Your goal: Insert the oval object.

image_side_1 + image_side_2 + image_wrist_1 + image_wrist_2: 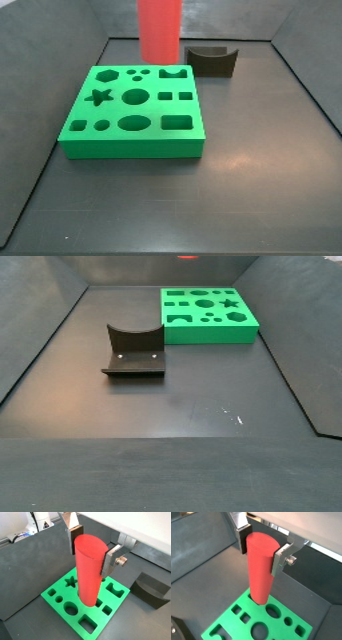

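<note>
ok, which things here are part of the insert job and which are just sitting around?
In the job:
- red post, clamped between the gripper's fingers, raised over the block
- green block with shaped holes, including the oval one

Just lying about:
- dark brown notched block, on the floor apart from the green block, untouched
</note>
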You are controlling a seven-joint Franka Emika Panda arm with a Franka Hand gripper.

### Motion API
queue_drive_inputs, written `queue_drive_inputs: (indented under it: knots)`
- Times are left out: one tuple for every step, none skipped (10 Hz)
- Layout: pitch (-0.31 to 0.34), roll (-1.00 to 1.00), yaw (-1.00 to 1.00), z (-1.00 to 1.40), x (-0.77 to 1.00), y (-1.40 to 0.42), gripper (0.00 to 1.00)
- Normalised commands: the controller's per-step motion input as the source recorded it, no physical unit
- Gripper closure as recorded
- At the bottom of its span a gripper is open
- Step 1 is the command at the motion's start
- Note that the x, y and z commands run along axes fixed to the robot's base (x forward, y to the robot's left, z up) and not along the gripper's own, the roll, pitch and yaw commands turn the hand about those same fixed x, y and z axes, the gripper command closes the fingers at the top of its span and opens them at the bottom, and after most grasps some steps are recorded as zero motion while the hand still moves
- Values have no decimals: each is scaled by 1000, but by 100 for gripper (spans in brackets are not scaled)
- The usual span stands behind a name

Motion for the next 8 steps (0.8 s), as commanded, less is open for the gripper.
queue_drive_inputs:
  knots:
    - [0, -217, 529, -523, -574, 0, 100]
    - [40, -79, 800, -497, -123, -71, 100]
    - [50, -84, 814, -454, -49, -106, 100]
    - [-107, 0, 737, -491, -274, -234, 100]
    - [-46, 170, 326, -489, -26, -363, 100]
    - [0, 213, 183, -469, 17, -371, 100]
    - [0, 159, 140, -449, 51, -320, 100]
    - [0, 161, 106, -334, 0, -14, 100]
